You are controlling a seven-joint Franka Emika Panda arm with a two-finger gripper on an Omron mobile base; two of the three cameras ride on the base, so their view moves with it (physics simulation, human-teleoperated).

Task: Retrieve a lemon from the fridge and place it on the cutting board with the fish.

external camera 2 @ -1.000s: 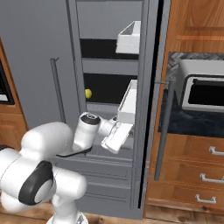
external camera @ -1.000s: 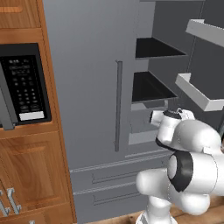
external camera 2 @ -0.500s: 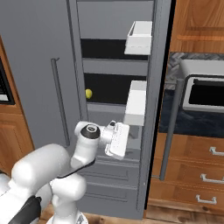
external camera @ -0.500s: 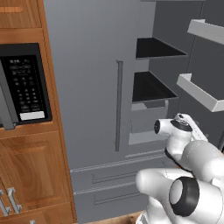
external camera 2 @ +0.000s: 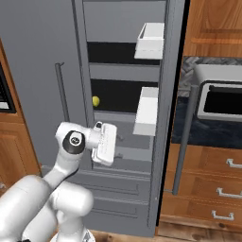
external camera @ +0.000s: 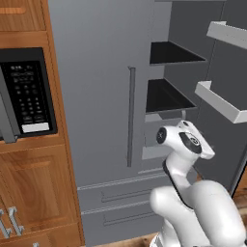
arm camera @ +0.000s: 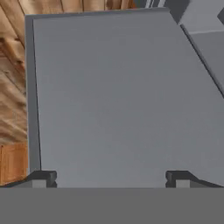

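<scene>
left base view: the fridge (external camera: 111, 96) stands with its right door open, dark shelves above the end effector (external camera: 195, 144). right base view: the lemon (external camera 2: 96, 101) sits on a shelf up and just left of the end effector (external camera 2: 106, 144). hand view: the fingertips (arm camera: 43, 178) stand wide apart, nothing between them, facing a grey fridge panel (arm camera: 122, 96).

microwave (external camera: 26, 94): black panel, keypad, pale label strip; set in wood cabinetry, left of view
microwave handle (external camera: 6, 118): grey bar, tilted
wood cabinets (external camera: 41, 193): brown, panelled, below microwave; metal pulls (external camera: 10, 221) at lower left
toaster oven (external camera 2: 220, 92): grey, dark window, on dark counter (external camera 2: 203, 132)
drawers (external camera 2: 212, 177): wood, silver handles, under counter
floor (arm camera: 13, 83): wood planks
</scene>
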